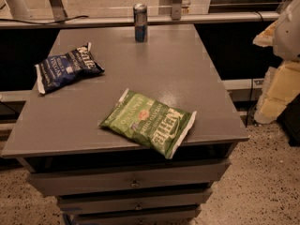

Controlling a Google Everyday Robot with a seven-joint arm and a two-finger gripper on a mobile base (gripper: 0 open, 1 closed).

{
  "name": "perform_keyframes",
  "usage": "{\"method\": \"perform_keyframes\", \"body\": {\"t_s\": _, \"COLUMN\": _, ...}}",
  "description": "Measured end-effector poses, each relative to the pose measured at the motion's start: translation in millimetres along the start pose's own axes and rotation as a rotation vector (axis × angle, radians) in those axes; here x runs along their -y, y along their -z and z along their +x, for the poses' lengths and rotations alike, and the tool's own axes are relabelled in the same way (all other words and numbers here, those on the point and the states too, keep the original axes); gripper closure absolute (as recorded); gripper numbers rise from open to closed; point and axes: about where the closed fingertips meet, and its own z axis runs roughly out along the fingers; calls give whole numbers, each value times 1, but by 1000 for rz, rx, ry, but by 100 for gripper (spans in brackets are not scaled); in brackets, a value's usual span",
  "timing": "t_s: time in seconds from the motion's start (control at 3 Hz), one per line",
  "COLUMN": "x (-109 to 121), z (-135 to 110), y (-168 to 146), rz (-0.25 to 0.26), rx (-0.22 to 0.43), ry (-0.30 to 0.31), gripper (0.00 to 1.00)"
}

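Note:
A green Kettle chip bag (149, 122) lies flat near the front edge of the grey table (187, 78), one corner hanging over the edge. Toward the left side rests a dark blue Kettle chip bag (67, 67). A blue drink can (140, 22) stands upright at the table's far edge. My gripper (280, 86) shows as a cream and white shape at the right border of the view, off the table's right side and below the white arm (288, 27). It is apart from all three items, with the green bag the nearest to it.
Beneath the tabletop are several drawers (133, 182). A rail (93, 20) runs behind the table, with metal posts beyond it. Speckled floor (267, 182) lies to the right and in front of the table.

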Motion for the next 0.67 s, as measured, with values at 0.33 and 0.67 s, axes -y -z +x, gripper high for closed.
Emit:
{"method": "perform_keyframes", "body": {"t_s": 0.33, "x": 0, "z": 0, "y": 0, "rz": 0, "rx": 0, "ry": 0, "gripper": 0}}
{"method": "perform_keyframes", "body": {"t_s": 0.67, "x": 1, "z": -2, "y": -1, "rz": 10, "rx": 20, "ry": 0, "gripper": 0}}
